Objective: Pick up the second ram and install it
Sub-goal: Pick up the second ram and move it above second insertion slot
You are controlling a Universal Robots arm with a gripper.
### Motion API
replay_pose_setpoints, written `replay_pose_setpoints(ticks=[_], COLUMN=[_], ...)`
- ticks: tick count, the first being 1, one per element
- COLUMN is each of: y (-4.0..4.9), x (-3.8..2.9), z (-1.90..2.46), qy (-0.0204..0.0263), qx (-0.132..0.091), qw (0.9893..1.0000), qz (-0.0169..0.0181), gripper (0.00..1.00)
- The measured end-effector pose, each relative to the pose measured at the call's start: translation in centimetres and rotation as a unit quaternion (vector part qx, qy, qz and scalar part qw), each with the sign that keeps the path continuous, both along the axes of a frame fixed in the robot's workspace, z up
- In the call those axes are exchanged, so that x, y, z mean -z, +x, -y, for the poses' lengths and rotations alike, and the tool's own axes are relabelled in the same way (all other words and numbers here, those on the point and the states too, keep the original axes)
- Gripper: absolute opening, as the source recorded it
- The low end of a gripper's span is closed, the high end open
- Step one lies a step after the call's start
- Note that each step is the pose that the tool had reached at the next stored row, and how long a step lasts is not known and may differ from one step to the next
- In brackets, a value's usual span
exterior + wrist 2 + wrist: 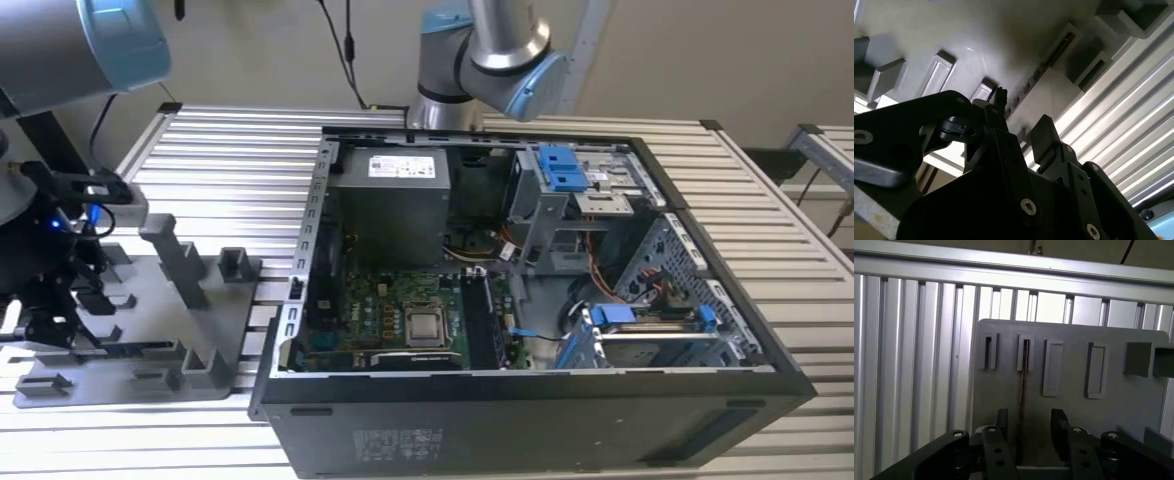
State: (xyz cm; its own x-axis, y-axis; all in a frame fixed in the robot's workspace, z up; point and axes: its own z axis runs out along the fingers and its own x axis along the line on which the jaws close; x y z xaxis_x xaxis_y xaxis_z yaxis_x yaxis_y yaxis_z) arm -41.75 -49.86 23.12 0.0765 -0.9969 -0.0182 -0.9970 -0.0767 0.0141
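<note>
Claw spread astride the thin dark rectangular memory stick.
It stands edge-up in a slot of the grey plastic holder plate, at 9 o'clock from the open black computer case in the exterior view.

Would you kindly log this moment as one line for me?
gripper: open, astride ram | ram: in holder slot | not gripped

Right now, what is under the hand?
In the first wrist view, the open hand hangs over a thin dark memory stick standing on edge in a slot of the gray holder. The stick's near end is covered by the hand.
</note>
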Motion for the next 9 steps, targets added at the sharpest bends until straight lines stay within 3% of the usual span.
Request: replay_pose_setpoints(ticks=[9], y=[-0.16], x=[1.53], z=[0.04], qy=[0.0], qx=[0.0], qw=[1.0], qz=[0.0035], gripper=[0.48])
